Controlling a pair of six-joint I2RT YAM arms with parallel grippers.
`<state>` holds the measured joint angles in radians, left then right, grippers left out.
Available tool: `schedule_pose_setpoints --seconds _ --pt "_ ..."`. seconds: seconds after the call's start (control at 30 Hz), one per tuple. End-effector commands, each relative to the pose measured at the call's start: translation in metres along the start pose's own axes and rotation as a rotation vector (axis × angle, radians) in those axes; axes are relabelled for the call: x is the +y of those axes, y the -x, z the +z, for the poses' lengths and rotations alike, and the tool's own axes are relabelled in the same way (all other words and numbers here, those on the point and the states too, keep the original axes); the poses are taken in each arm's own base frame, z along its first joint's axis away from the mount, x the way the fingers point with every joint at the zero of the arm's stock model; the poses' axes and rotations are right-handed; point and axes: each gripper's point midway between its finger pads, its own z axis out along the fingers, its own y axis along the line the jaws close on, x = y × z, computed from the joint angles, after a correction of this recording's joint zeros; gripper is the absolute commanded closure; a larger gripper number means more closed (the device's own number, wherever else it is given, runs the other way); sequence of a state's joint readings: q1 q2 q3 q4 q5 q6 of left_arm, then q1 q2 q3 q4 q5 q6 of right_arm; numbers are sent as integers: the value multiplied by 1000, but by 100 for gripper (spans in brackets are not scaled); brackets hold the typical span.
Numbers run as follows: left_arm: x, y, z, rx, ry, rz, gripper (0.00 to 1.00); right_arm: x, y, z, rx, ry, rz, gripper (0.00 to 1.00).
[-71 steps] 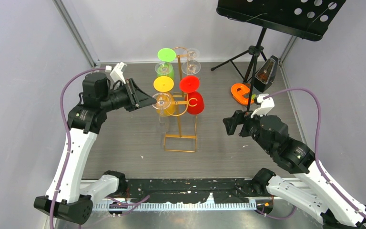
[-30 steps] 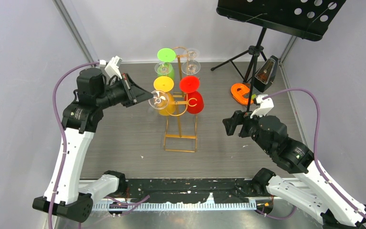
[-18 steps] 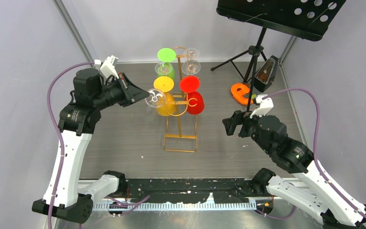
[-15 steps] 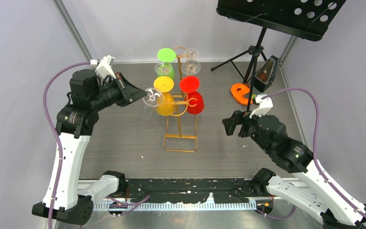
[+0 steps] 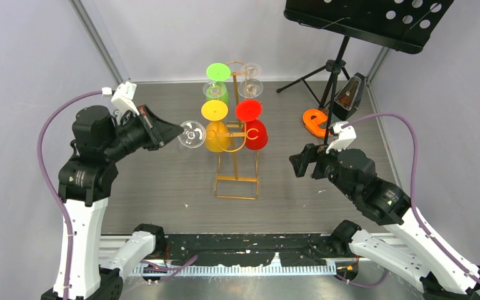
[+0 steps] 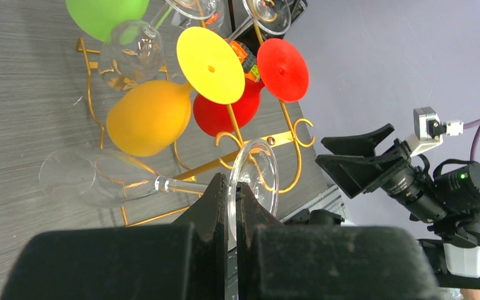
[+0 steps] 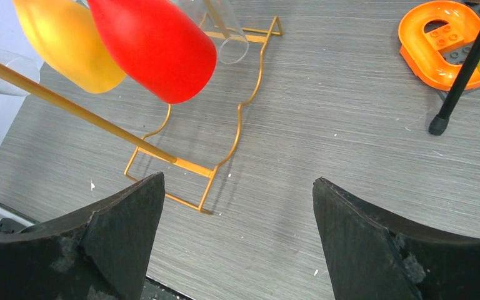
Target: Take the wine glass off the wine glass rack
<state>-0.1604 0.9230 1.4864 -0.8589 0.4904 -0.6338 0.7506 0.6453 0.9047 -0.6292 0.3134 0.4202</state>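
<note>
Left fingers [image 6: 215,209] clamp the wine glass [image 6: 162,185] by its foot, bowl down; right fingers [image 7: 122,231] apart.

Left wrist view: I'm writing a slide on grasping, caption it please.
Left end effector pinches a clear wine glass by its foot, upside down, in front of the gold wine glass rack.
</note>
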Motion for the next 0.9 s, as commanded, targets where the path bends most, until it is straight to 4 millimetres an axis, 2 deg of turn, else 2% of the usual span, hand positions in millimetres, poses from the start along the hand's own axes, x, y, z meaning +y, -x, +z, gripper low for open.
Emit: schedule_pose_setpoints --seconds 0.0,0.17,0.43,0.57,0.7,0.87 --pt "-17 -1 -20 -19 -62 79 100 14 25 -8 -53 59 5 5" --pt "-17 -23 -27 26 -96 90 100 18 27 -17 -45 93 -16 6" --pt "-9 -67 -38 108 -141 119 100 26 9 -27 36 165 -46 6" --pt "-4 -88 -36 158 -162 120 100 31 2 -32 66 206 -46 6" --pt "0 -107 -33 200 -178 129 100 45 -4 -41 109 290 -23 7" --pt "-4 -130 -26 267 -224 167 100 55 -11 -50 151 352 4 7"
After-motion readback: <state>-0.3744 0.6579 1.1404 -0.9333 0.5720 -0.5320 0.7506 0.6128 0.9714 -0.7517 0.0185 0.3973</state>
